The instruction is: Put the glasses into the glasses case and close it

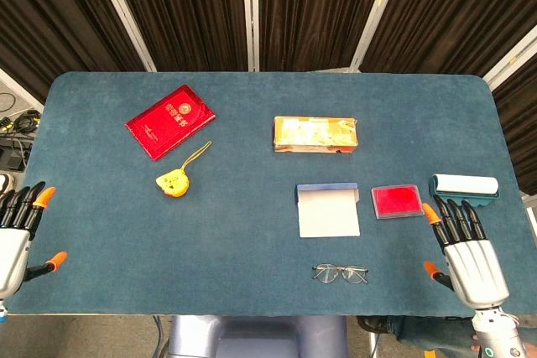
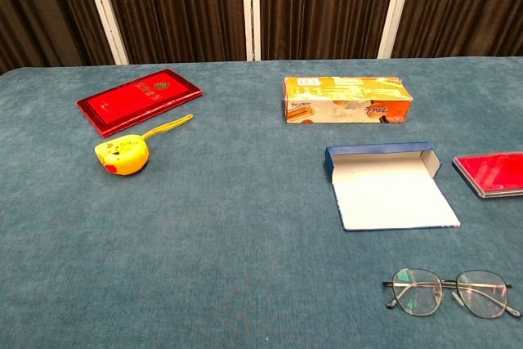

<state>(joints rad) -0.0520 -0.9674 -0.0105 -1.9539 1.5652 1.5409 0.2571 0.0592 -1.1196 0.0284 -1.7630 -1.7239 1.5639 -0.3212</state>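
Note:
Thin-framed glasses [image 1: 341, 273] [image 2: 452, 292] lie folded flat on the blue cloth near the front edge. Just behind them the glasses case [image 1: 328, 210] [image 2: 387, 186] lies open, with a blue rim at the back and its pale flap spread toward me. My right hand [image 1: 464, 249] hovers at the table's right front, fingers apart and holding nothing, to the right of the glasses. My left hand [image 1: 18, 232] is at the far left front edge, fingers spread, also holding nothing. Neither hand shows in the chest view.
A red ink pad [image 1: 396, 200] [image 2: 493, 174] lies right of the case, and a lint roller [image 1: 464, 186] beyond it. An orange box [image 1: 315, 134] [image 2: 347, 100] sits behind the case. A red booklet [image 1: 169, 121] [image 2: 140, 100] and yellow tape measure [image 1: 174, 182] [image 2: 122, 155] lie at left.

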